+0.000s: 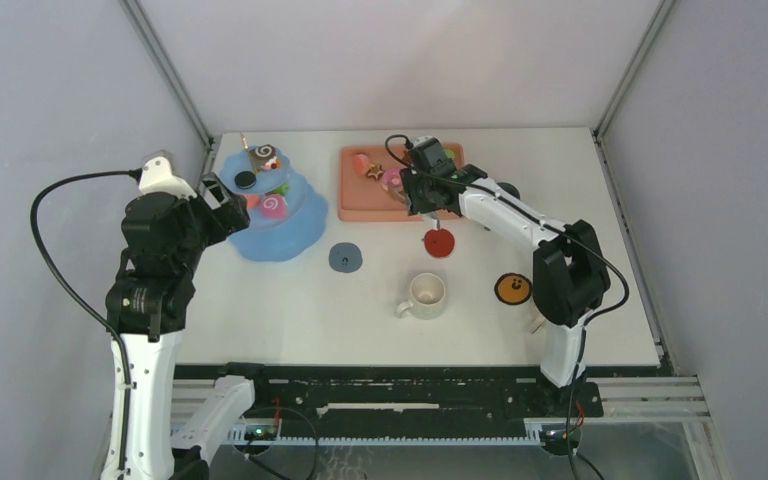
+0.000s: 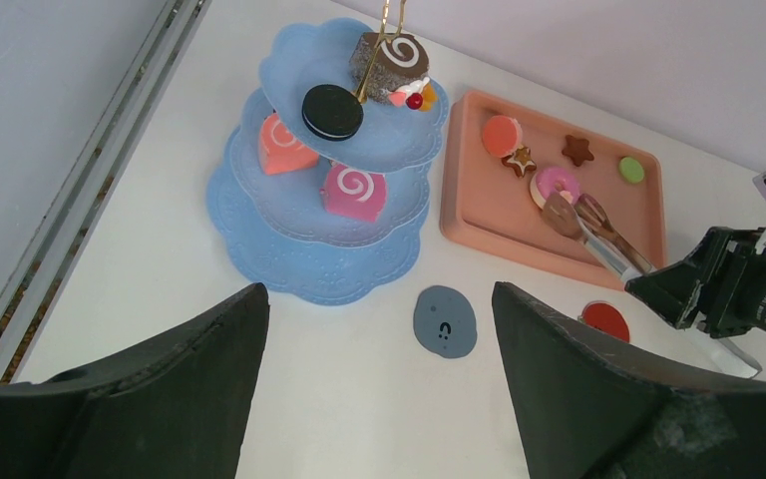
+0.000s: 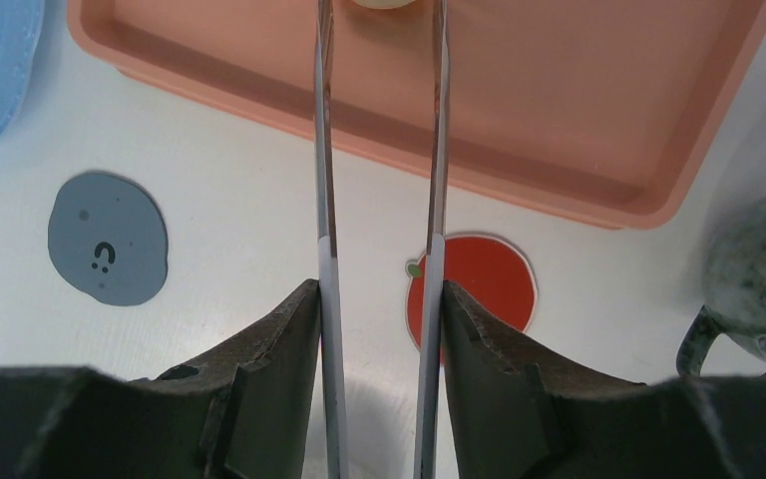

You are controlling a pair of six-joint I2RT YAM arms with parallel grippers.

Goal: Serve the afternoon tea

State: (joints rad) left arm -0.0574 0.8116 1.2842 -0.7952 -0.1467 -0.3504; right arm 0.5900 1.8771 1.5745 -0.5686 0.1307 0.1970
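Only in the left wrist view are the tips of the tongs (image 2: 598, 235) seen: they are set to either side of a pink doughnut (image 2: 557, 185) on the tray (image 2: 484, 205), where an orange round cake (image 2: 502, 133), a star biscuit (image 2: 577, 150) and a green macaron (image 2: 631, 170) are also laid. Only in the right wrist view is a speckled grey-green mug (image 3: 758, 259) plainly shown, just right of the tray's near right corner. In the top view it is largely covered by the right arm. A cream mug (image 1: 426, 295) is seen in the top view alone, stood on the surface (image 1: 290, 310) well in front of the tray. The blue tiered tower (image 2: 289, 264) is placed just left of the tray. A chocolate swirl roll (image 2: 391, 60) and a black sandwich biscuit (image 2: 332, 112) are carried on its top tier, an orange slice (image 2: 281, 145) and a pink swirl roll (image 2: 354, 192) lower down. The right pincer (image 3: 381, 299) is stretched out over the tray's near edge, about half closed, its fingers pressed against the two blades of the tongs. The left pincer (image 2: 379, 299) is held raised well left of the tray, beyond the tower, spread wide with nothing in it.
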